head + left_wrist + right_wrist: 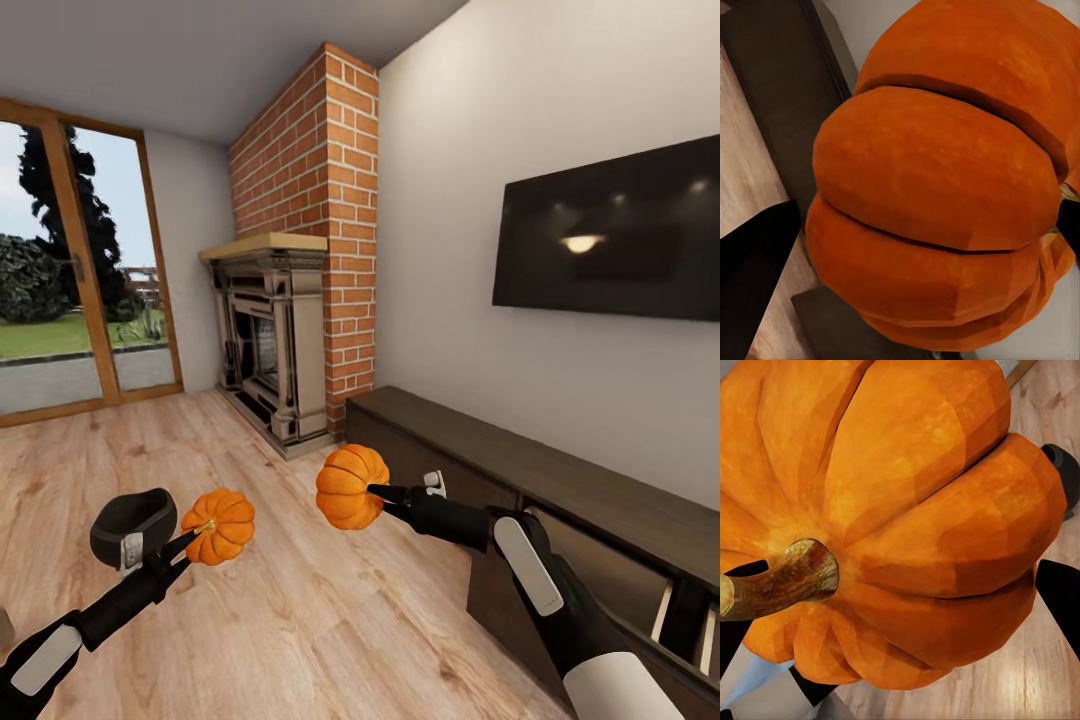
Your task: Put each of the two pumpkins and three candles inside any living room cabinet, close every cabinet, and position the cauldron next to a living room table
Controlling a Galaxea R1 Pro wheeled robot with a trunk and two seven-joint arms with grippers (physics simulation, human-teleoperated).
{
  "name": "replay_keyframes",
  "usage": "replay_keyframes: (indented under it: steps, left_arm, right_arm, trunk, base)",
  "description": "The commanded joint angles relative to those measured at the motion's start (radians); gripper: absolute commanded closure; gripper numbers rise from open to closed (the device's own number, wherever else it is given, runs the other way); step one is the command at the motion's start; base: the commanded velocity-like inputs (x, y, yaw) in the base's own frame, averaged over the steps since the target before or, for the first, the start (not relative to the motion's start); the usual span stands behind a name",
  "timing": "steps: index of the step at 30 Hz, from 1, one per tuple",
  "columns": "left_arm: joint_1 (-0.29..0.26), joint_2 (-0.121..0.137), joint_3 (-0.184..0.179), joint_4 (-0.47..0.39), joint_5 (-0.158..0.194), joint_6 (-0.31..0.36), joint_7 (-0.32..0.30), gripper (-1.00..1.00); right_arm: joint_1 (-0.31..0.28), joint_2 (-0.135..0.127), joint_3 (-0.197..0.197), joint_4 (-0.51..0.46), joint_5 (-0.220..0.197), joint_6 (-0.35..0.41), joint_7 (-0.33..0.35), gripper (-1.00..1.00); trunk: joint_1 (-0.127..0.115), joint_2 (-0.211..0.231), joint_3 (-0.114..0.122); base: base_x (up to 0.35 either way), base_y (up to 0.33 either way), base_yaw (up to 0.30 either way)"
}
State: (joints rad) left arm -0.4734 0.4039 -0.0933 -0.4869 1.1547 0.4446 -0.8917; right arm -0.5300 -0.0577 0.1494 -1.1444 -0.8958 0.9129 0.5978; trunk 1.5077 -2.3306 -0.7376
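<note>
Both arms reach forward over bare wood floor [300, 620]. Clamped in the left gripper [192, 542] is one pumpkin [219, 525], held in the air just beside the black cauldron [132, 522], which seems to sit on the floor. Jaws of the right gripper [380, 492] grip the second pumpkin [351, 486] near the cabinet's [520, 470] front edge. One drawer [640, 590] near the cabinet's right end looks pulled open, though its far edge is cut off. Floor toward the fireplace [268, 340] lies open.

cauldron [133, 525] left of pumpkins [217, 525], cabinet [560, 500] right
</note>
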Motion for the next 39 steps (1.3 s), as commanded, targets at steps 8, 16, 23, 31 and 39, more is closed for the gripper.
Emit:
replay_keyframes:
  steps: [8, 16, 23, 31, 39]
  left_arm:
    - [-0.001, 0.001, -0.006, 0.001, 0.010, 0.008, -0.001, 1.00]
    - [-0.001, 0.001, -0.006, 0.001, 0.010, 0.008, -0.001, 1.00]
    - [-0.001, 0.001, -0.006, 0.001, 0.010, 0.008, -0.001, 1.00]
    - [-0.001, 0.001, -0.006, 0.001, 0.010, 0.008, -0.001, 1.00]
    - [-0.001, 0.001, -0.006, 0.001, 0.010, 0.008, -0.001, 1.00]
  right_arm:
    - [-0.001, -0.001, 0.001, 0.000, 0.000, 0.003, 0.004, 1.00]
    - [-0.001, -0.001, 0.000, 0.001, 0.000, 0.002, 0.004, 1.00]
    - [-0.001, -0.001, -0.001, 0.003, 0.000, 0.001, 0.005, 1.00]
    - [-0.001, -0.001, -0.001, 0.005, 0.000, 0.000, 0.007, 1.00]
    - [-0.001, -0.001, -0.001, 0.008, 0.000, 0.000, 0.008, 1.00]
  trunk:
    - [-0.031, 0.056, 0.011]
    - [-0.062, 0.112, 0.030]
    - [-0.089, 0.161, 0.051]
    - [-0.119, 0.217, 0.081]
    - [-0.150, 0.273, 0.114]
  base:
    - [0.000, 0.000, 0.000]
    - [0.000, 0.000, 0.000]
    - [0.000, 0.000, 0.000]
    - [0.000, 0.000, -0.114]
    - [0.000, 0.000, -0.234]
